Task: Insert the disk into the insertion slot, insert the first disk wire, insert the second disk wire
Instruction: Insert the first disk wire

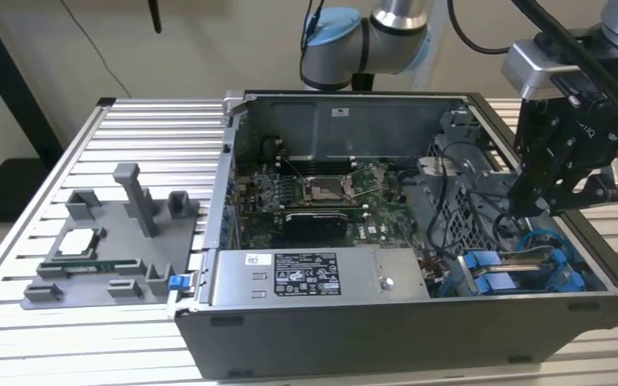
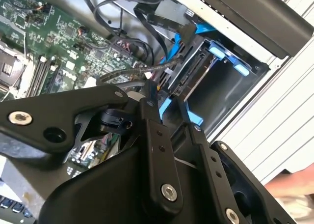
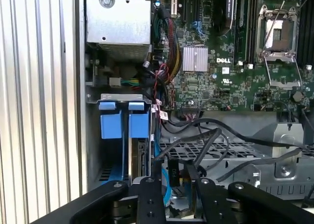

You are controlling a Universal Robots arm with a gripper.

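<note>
Hovering over the case's [image 1: 395, 330] near corner at the exterior view's right, the gripper [image 2: 167, 97] has its fingers [image 2: 153, 117] open, holding nothing. The disk [image 2: 198, 71] sits in the insertion slot [image 2: 235, 91]; it looks rigid and shock-sensitive, probably best gripped by its blue frame edges.

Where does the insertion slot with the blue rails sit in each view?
Exterior view: insertion slot in the case's near corner on the exterior view's right, under the gripper.
Second wrist view: insertion slot just beyond the gripper, beside the case wall.
First wrist view: insertion slot beside the case wall.
Shared landmark: the motherboard.
</note>
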